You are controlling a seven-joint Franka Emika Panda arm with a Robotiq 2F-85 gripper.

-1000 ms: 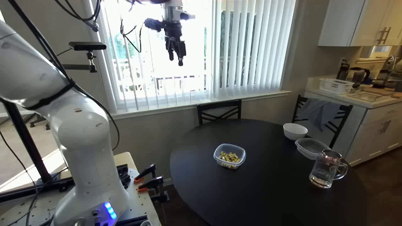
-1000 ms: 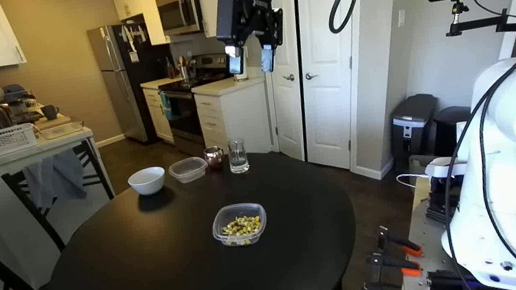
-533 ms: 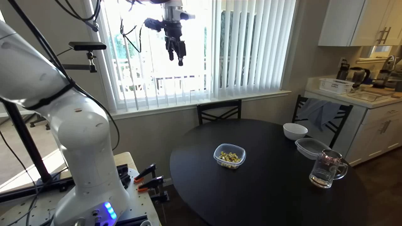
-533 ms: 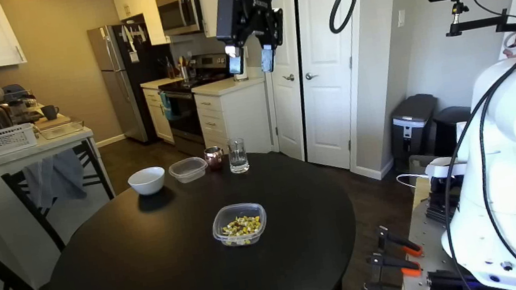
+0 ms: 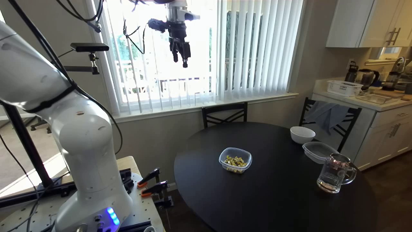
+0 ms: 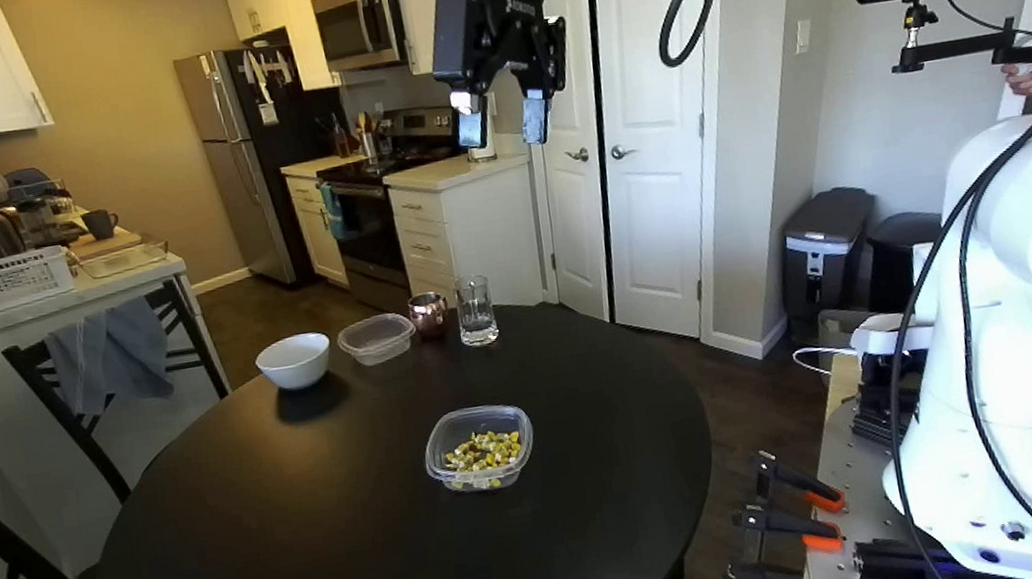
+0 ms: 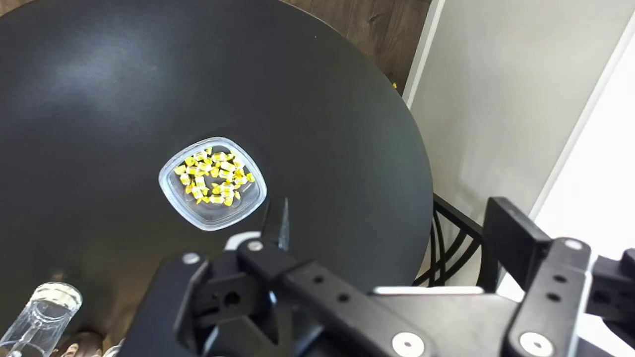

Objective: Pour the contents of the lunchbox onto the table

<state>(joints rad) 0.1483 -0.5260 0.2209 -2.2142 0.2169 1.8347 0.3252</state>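
Your lunchbox [image 7: 212, 218] is clear plastic, smooth, with a glossy rim; the contents [image 6: 483, 452] look shiny. Table [image 6: 360, 544]: smooth black, low sheen. Your gripper [image 6: 504, 122]: dull black body, bright metal screw heads [image 7: 408, 344], pale sheen on 2 pads [image 6: 535, 117]. Arm [image 5: 87, 138]: glossy white shell. Far side in an exterior view: polished copper-coloured metal cup [image 6: 428, 316], clear glass mug [image 6: 477, 317], smooth white bowl [image 6: 296, 366]. Towel [image 6: 111, 354]: matt grey cloth.

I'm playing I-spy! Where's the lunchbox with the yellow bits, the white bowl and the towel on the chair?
Lunchbox [image 7: 214, 216]: in the wrist view, on its inside.
White bowl [image 6: 295, 369]: in an exterior view, on its outer wall.
Towel [image 6: 109, 355]: in an exterior view, on its hanging middle.
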